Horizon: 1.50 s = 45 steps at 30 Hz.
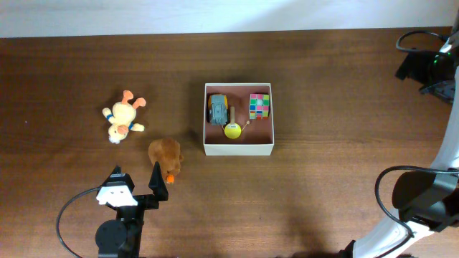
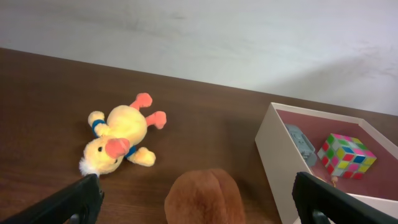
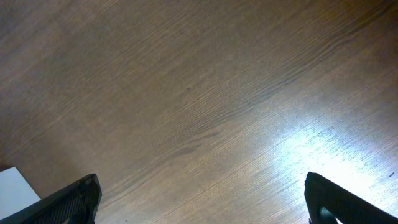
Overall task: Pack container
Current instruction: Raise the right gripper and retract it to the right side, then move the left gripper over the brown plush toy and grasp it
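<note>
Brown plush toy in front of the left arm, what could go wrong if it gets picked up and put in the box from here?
In the overhead view the brown plush lies toward one finger of the open left tool, so closing might shove it instead of gripping it. The container already holds a toy car, a cube and a yellow toy; the plush may land on them and overhang the shallow wall.

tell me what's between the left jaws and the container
The brown plush lies there, short of the container; the overhead view shows it best.
</note>
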{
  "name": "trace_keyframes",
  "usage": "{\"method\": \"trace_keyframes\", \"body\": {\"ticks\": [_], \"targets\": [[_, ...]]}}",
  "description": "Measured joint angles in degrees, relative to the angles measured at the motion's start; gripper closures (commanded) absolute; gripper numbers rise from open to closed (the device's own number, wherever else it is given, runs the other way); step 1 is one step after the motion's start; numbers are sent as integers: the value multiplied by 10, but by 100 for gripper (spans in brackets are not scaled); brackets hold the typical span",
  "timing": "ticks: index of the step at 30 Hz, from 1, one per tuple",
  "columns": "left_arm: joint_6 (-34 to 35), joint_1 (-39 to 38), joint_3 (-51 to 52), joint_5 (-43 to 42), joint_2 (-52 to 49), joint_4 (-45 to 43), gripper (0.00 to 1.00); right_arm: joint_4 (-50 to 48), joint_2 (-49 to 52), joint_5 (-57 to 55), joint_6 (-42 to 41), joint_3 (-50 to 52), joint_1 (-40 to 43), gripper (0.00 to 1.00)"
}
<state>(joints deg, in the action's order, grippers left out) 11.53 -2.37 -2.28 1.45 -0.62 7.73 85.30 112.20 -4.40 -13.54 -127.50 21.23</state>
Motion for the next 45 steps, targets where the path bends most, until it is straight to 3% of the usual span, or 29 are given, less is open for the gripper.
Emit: {"method": "trace_keyframes", "body": {"ticks": [10, 14, 17, 24, 30, 37, 45], "targets": [[12, 0, -1, -50, 0, -29, 1, 0, 0, 7, 0, 0, 0, 1], [16, 0, -31, -66, -34, 37, 1, 0, 0, 8, 0, 0, 0, 1], [16, 0, -103, -63, -120, 95, 1, 0, 0, 9, 0, 0, 0, 1], [16, 0, -336, -95, -409, 137, 1, 0, 0, 10, 0, 0, 0, 1], [16, 1, -385, -209, -595, 130, 1, 0, 0, 10, 0, 0, 0, 1], [15, 1, -386, -265, -694, 122, 1, 0, 0, 10, 0, 0, 0, 1], [25, 1, -400, -216, -708, 215, 1, 0, 0, 10, 0, 0, 0, 1]]}}
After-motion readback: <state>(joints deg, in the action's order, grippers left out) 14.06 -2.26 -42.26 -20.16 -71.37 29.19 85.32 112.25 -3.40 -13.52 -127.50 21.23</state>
